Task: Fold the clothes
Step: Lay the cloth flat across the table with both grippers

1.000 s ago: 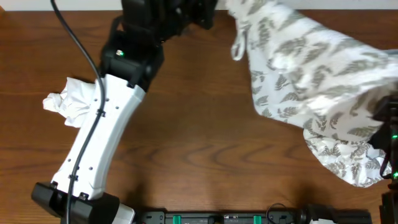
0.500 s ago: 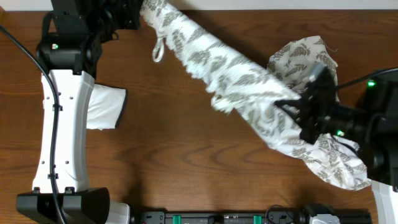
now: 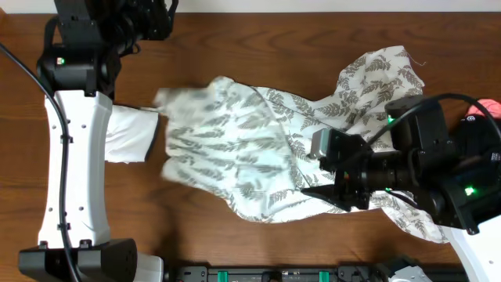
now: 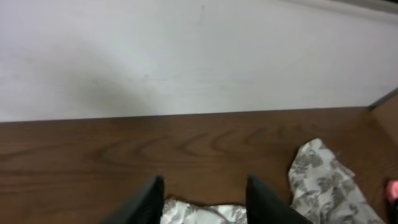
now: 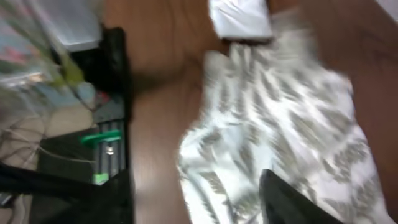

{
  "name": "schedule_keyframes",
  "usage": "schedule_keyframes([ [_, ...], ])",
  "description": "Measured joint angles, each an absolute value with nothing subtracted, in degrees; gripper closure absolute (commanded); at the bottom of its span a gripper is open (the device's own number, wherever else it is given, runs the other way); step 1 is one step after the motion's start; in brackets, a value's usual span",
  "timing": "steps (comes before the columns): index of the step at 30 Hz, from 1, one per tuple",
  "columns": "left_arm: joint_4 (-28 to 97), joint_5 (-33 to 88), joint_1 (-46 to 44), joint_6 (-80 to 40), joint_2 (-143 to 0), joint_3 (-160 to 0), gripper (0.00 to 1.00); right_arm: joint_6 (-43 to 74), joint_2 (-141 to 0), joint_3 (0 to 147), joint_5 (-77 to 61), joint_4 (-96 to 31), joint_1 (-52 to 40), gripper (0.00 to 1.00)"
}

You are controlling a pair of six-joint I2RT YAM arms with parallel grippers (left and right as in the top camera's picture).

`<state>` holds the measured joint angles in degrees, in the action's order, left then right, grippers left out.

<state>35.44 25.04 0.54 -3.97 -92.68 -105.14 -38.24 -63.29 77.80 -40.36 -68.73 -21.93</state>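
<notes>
- Right claw (image 3: 319, 194): well above the near right part of the cloth. Both views are blurred, so I cannot tell its grip.
- Fern-print garment (image 3: 235, 149): half a second ago it was stretched aloft between the arms. It now lies rumpled on the table (image 3: 258, 63), left edge blurred. It is probably laid out for a first fold and needs smoothing.
- Plain white garment (image 3: 129, 137): just beside that left edge, unfolded.
- Left claw (image 4: 205, 186): at the far side, fingers apart and empty, having let go.
</notes>
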Motion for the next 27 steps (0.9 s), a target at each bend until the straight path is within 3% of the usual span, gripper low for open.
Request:
schedule_keyframes([
  [8,46.68,22.28,0.3,-2.87,-90.74,-105.27,0.45,-17.93,-65.08,77.91,-15.33,-51.88,-19.97,0.01],
  [14,57.14,21.65,-2.15,-2.74,-90.74,-105.12,0.45,-4.34,-73.91,77.93,-1.89,-47.7,-16.05,0.01],
  [17,59.07,21.67,-4.38,-2.81,-90.63,-102.94,0.56,0.64,-80.58,77.93,2.13,-46.76,-13.28,0.05],
  [19,58.5,21.67,-5.82,-2.81,-90.54,-99.81,0.65,3.25,-84.62,77.93,3.51,-45.65,-11.05,0.18],
  [22,55.92,21.69,-7.46,-2.81,-90.61,-93.06,0.8,6.72,-90.26,77.93,4.97,-44.12,-7.22,0.53],
  [23,54.48,21.69,-7.75,-2.81,-90.67,-90.61,0.81,7.46,-91.79,77.93,5.3,-43.46,-6.04,0.79],
  [24,53.32,21.65,-7.92,-2.83,-90.83,-88.51,0.86,8.32,-93.45,77.93,5.67,-42.83,-4.73,0.94],
  [27,47.46,21.65,-7.99,-2.96,-91.7,-81.43,0.88,10.13,-96.47,77.91,6.09,-41.12,-1.89,0.99],
])
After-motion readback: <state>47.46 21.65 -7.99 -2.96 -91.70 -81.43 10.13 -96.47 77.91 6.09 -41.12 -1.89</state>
